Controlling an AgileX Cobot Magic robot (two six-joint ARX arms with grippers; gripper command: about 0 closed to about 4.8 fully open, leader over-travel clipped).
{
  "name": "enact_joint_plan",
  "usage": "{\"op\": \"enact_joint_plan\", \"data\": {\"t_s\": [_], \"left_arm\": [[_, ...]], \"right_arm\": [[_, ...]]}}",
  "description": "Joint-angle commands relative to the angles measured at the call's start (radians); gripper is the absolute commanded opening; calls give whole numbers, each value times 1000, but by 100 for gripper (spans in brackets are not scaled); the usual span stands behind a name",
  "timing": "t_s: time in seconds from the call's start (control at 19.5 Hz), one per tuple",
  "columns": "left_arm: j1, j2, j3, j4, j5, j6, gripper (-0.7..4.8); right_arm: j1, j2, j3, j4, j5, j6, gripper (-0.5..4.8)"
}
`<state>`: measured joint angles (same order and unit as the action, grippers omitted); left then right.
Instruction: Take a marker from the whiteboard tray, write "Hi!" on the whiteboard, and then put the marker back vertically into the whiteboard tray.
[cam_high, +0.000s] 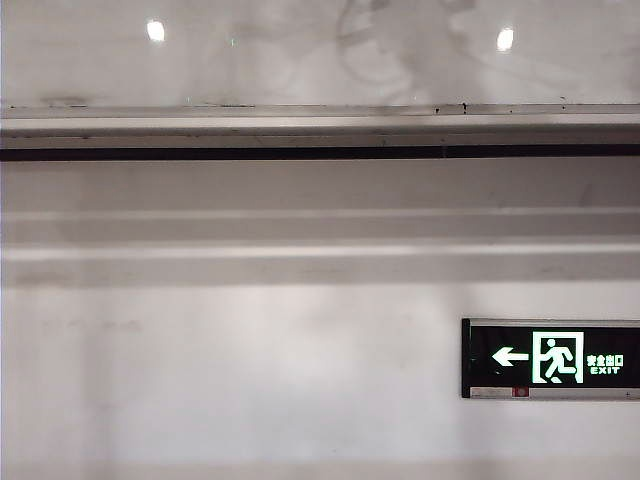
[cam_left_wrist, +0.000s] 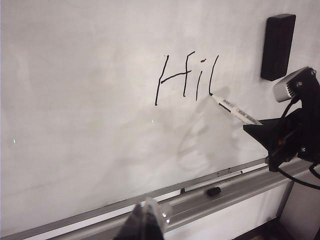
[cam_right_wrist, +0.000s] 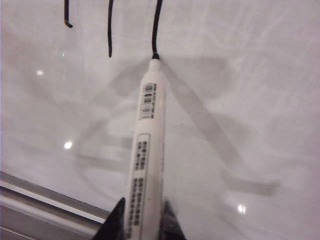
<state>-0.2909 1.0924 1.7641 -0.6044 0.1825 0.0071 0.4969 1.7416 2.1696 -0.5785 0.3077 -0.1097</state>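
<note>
In the outside view, only the bottom edge of the whiteboard (cam_high: 320, 50) shows, with the whiteboard tray (cam_high: 320, 135) running under it. Lower down on the wall hangs a green exit sign (cam_high: 550, 358). No arm and no pen can be seen here.

In the left wrist view, the letters "H" and "i" are already on the whiteboard (cam_left_wrist: 75, 125). Next to them is a long stroke with no dot under it yet. The marker (cam_left_wrist: 239, 111) has its tip touching the board at the bottom of that stroke. The right gripper (cam_left_wrist: 265, 131) holds the marker's back end, out in front of the board above the whiteboard tray (cam_left_wrist: 225, 187). A small black cap (cam_left_wrist: 214, 191) lies in the tray. A black eraser (cam_left_wrist: 278, 46) sticks to the board. The left gripper (cam_left_wrist: 146, 225) hangs low near the tray; only a bit of it shows, so nobody can tell if it is open or closed.

In the right wrist view, the right gripper (cam_right_wrist: 141, 220) holds the marker (cam_right_wrist: 145, 155), one finger on each side.

So the pen is taken and the word is almost done. What looks left is the dot, then standing the marker up in the tray.
</note>
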Motion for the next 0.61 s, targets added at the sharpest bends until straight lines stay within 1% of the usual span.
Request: {"op": "enact_joint_plan", "data": {"t_s": [0.05,0.41,0.61], "left_arm": [[0,-6,3,-1,5,0,-5],[0,-8,3,0,6,0,-6],[0,-9,3,0,6,0,-6]], "right_arm": [[19,-51,5,-1,4,5,-5],[23,-33,2,-73,-15,6,-5],[23,-7,2,-63,-12,6,-5]]}}
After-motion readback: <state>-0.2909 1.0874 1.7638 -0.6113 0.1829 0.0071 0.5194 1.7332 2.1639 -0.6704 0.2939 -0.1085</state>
